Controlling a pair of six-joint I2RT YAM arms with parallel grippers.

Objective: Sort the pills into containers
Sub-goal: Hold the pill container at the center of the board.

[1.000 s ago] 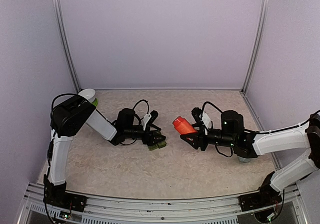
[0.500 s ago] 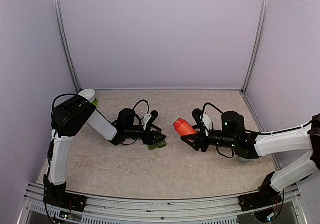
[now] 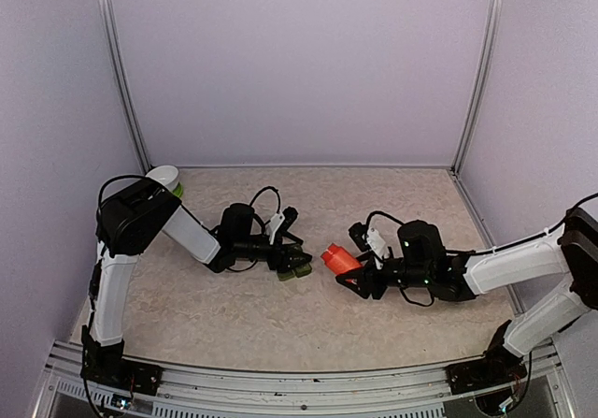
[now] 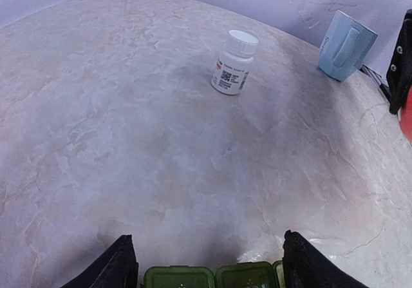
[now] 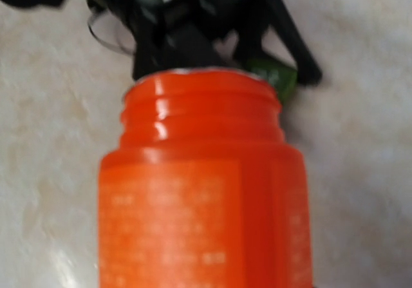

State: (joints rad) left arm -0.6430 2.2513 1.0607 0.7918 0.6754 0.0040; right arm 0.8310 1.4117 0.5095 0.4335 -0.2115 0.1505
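The left gripper's jaws stood wide astride the containers, low in the middle of the left wrist view. We could not tell whether they pressed on the green strip. Its lids looked shut. The right gripper's jaws were closed on an orange bottle, uncapped and held nearly level just right of the containers in the middle of the top view, its mouth toward them. We saw no pills. Farther off, a white bottle stood upright at upper centre and a mug at upper right. We judged the risk to be a spill. Tipping before a lid was open, or with the mouth off target, would scatter pills over the table, and an unclamped strip could slide.
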